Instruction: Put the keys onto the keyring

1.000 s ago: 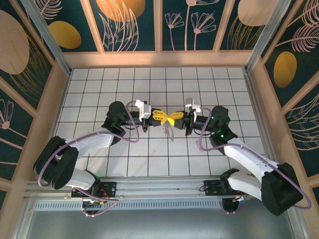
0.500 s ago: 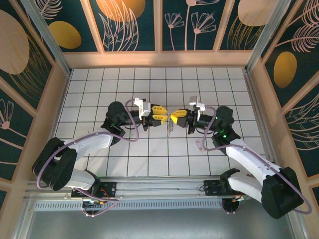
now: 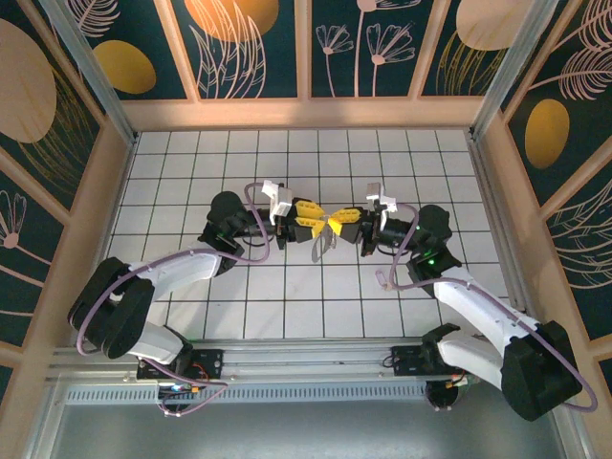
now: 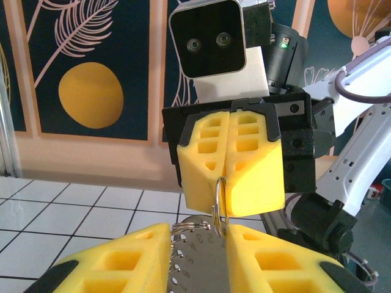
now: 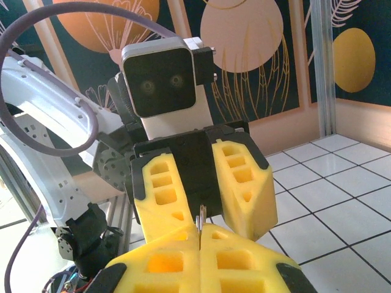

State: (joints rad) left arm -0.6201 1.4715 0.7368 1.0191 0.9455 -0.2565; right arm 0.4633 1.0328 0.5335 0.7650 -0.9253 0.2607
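Seemingly mid-regrasp, centre frame, the right gripper (image 3: 337,224) has its jaws pinched on the keyring (image 4: 217,198) while the left gripper (image 3: 314,219) holds its jaws apart around it, needing a careful, aligned close next.

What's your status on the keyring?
Right gripper shut on keyring. Left gripper open, jaws flanking a metal piece at the ring; key not made out. Nothing seen in the way.
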